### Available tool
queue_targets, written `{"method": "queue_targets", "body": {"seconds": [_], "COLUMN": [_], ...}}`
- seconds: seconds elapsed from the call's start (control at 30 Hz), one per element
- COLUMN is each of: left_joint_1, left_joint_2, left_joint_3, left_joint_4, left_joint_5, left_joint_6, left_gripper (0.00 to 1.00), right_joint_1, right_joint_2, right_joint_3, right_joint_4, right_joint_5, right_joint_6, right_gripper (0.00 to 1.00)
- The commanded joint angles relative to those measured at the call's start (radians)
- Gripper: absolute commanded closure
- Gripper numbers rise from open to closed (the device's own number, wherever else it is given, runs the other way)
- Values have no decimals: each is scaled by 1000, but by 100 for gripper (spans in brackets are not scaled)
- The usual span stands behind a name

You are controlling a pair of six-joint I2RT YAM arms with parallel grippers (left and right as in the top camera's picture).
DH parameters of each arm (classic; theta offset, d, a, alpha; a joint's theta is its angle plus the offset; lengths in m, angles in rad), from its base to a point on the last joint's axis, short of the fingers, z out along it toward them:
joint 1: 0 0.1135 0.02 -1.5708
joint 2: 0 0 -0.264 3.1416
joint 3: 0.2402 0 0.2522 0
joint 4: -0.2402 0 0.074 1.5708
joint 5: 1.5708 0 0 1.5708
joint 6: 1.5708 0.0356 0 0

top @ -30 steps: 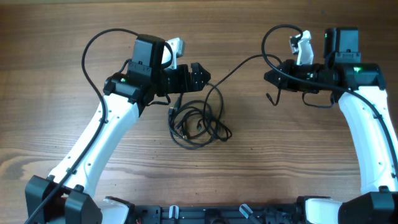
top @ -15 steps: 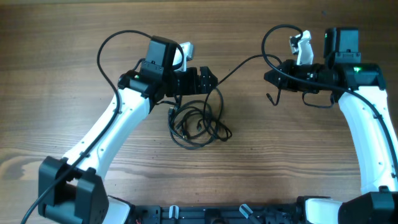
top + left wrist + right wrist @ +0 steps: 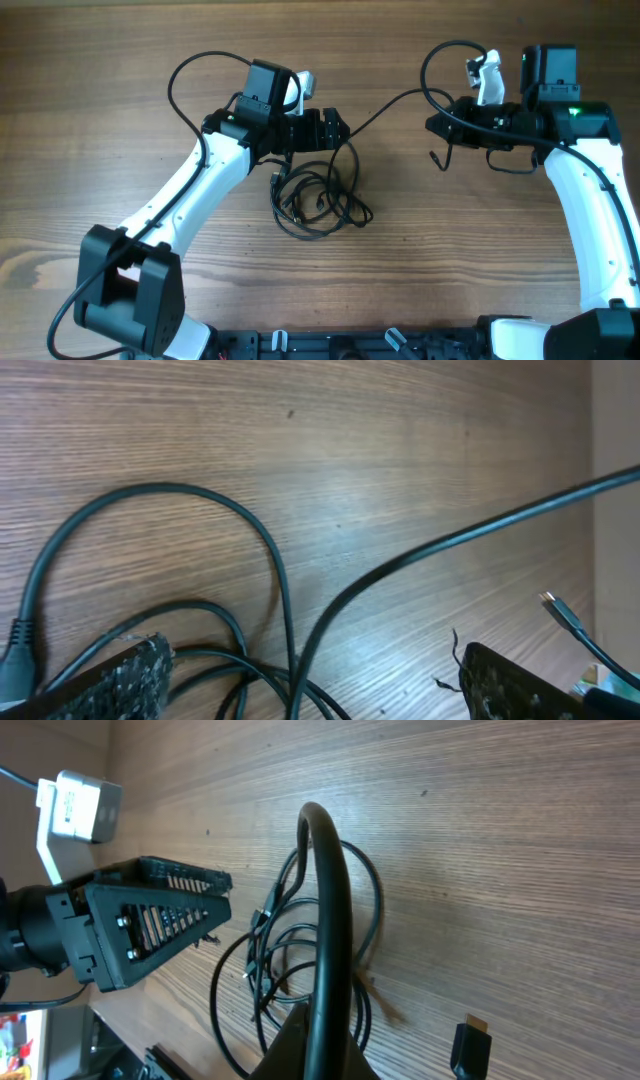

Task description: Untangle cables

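My left gripper is spread wide. In its wrist view the two fingers sit at the bottom corners of the frame with bare wood and cable loops between them. It pinches nothing, and I cannot tell whether the finger pads brush the loops beneath. From overhead it hovers at the top edge of the cables, which lie as a loose knotted bundle on the table, roughly midway between the two arms and nearer the left one.

My right gripper is pressed together on one strand of those cables. That strand rises out of the bundle, arcs past the left gripper and runs across to the right gripper's jaws, well apart from the pile. In the right wrist view it shows as a thick black line coming straight out from between the fingers. A short tail with a plug end hangs just below that grip.

Counted: two arms, two grippers, one bundle, one lifted strand. How many separate cords make up the bundle I cannot tell — the loops overlap too much.
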Motion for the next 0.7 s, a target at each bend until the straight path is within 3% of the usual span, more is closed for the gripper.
{"method": "queue_targets", "body": {"seconds": [0.0, 0.4, 0.67], "left_joint_1": [-3, -3, -5], "left_joint_2": [11, 12, 15], "left_joint_3": [16, 16, 6], "left_joint_4": [5, 3, -21], "left_joint_5": [-28, -117, -116], "left_joint_6": [23, 19, 25], "left_gripper": [7, 3, 9], "right_joint_1": [-2, -2, -2], "right_joint_2": [-24, -24, -24], "right_joint_3": [-1, -1, -1], "right_joint_4": [-1, -4, 24], "right_joint_5": [42, 396, 416], "right_joint_6": [-12, 182, 189], "right_gripper": [96, 94, 90]}}
